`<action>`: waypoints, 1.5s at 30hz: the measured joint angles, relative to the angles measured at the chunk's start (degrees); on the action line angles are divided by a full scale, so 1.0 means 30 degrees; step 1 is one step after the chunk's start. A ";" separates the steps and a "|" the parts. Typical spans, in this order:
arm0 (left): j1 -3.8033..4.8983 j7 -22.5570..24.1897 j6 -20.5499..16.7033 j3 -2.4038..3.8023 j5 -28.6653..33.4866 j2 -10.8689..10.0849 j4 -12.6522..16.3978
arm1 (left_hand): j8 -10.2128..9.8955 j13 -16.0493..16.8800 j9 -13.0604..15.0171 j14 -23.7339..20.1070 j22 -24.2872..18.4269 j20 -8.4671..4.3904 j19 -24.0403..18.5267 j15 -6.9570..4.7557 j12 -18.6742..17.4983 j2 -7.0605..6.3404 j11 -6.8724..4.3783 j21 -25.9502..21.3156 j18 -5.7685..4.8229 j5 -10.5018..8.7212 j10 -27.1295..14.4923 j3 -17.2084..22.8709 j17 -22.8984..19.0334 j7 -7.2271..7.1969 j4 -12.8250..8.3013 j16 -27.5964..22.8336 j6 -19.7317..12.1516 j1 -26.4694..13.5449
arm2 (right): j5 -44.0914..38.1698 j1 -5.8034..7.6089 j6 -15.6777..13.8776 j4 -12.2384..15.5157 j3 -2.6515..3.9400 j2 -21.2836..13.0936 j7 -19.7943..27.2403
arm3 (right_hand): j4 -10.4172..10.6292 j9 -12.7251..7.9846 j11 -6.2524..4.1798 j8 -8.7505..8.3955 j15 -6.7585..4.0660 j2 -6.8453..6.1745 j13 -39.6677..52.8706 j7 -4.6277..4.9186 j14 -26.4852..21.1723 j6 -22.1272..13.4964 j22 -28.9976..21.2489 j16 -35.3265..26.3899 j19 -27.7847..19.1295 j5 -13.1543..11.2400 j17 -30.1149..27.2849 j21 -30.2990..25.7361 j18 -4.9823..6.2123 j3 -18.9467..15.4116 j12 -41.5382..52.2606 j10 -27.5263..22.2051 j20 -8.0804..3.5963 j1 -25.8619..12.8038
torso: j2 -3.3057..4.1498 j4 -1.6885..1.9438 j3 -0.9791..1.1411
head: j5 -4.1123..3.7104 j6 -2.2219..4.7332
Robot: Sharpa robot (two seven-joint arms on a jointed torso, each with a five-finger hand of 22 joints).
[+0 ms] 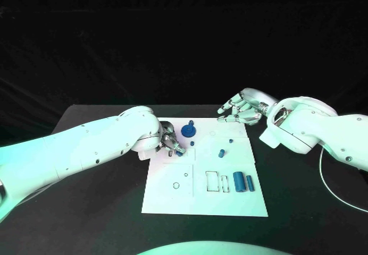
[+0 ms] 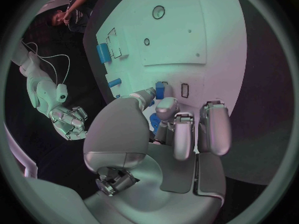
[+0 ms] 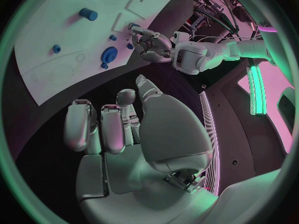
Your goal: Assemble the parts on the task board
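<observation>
Parts are spread over the task board [image 1: 230,204], the white plate in the middle of the black table [image 1: 92,212]. A large blue cylinder [image 1: 239,181] and a slimmer one [image 1: 250,184] lie near the board's right edge, beside two outlined slots. A round blue knob piece [image 1: 189,131] stands near the far edge, and small blue pieces [image 1: 220,154] lie toward the middle.

The left hand [image 1: 170,143] is over the board's left edge, fingers curled in, with a small blue part [image 2: 160,90] between thumb and fingertips [image 2: 147,95]. It looks pinched rather than merely touched, though the contact is partly hidden.

The main risk, as I judge it, is that this light pinch lets the part twist or slip as it is pressed toward a seat, so it jams askew or drops onto the board. The curled fingers could also nudge the small pieces nearby.

The right hand [image 1: 244,109] hovers at the board's far right corner, fingers loosely curled but apart, holding nothing.
</observation>
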 measured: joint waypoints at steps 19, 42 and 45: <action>-0.0249 0.0020 -0.0938 -0.0028 -0.1409 -0.0081 0.0159 | 0.0200 -0.0024 0.0209 0.0000 -0.0004 0.0000 0.0000 0.0000 0.0000 -0.0151 0.0005 0.0000 0.0004 -0.0096 -0.0005 0.0461 0.0013 -0.0027 -0.0251 0.0000 -0.0100 -0.0303 | 0.0199 -0.0027 0.0121 -0.0159 -0.0033 0.0180 0.0032 | 0.0155 -0.0001 0.0000 0.0000 0.0000 -0.0002 -0.0024 0.0000 0.0000 0.0000 -0.0027 -0.0079 0.0001 0.0175 -0.0017 -0.0033 -0.0001 -0.0049 0.0000 0.0000 0.0000 0.0001 | 0.0013 -0.0026 -0.0027 | 0.0154 0.0007; -0.0276 0.0129 0.0625 0.0028 -0.1684 0.0087 -0.0033 | 0.0791 -0.0361 0.0589 0.0000 -0.0007 0.0000 0.0000 -0.0001 -0.0338 -0.0177 -0.0063 -0.0001 0.0002 -0.0180 -0.0081 0.0773 0.0009 -0.0047 -0.0353 0.0000 -0.0232 -0.0682 | 0.0477 -0.0136 0.0326 -0.0294 -0.0049 0.0434 0.0137 | 0.0154 -0.0001 0.0000 -0.0001 0.0001 0.0075 -0.0025 0.0000 0.0000 0.0000 -0.0092 -0.0078 0.0001 0.0251 -0.0063 -0.0039 0.0000 -0.0048 0.0000 0.0000 0.0001 -0.0075 | -0.0004 -0.0033 0.0000 | 0.0159 -0.0033; -0.0270 0.0137 0.0704 0.0035 -0.1698 0.0108 -0.0069 | 0.0809 -0.0361 0.0610 0.0001 -0.0007 -0.0001 0.0000 -0.0001 -0.0337 -0.0200 -0.0063 0.0000 0.0003 -0.0184 -0.0081 0.0776 0.0008 -0.0048 -0.0355 0.0000 -0.0230 -0.0705 | 0.0523 -0.0144 0.0354 -0.0305 -0.0049 0.0440 0.0158 | 0.0154 -0.0001 0.0000 -0.0001 0.0000 0.0075 -0.0043 0.0000 0.0000 0.0000 -0.0126 -0.0078 0.0002 0.0251 -0.0087 -0.0106 0.0000 -0.0048 0.0000 0.0000 0.0000 -0.0075 | -0.0002 -0.0033 -0.0002 | 0.0157 -0.0031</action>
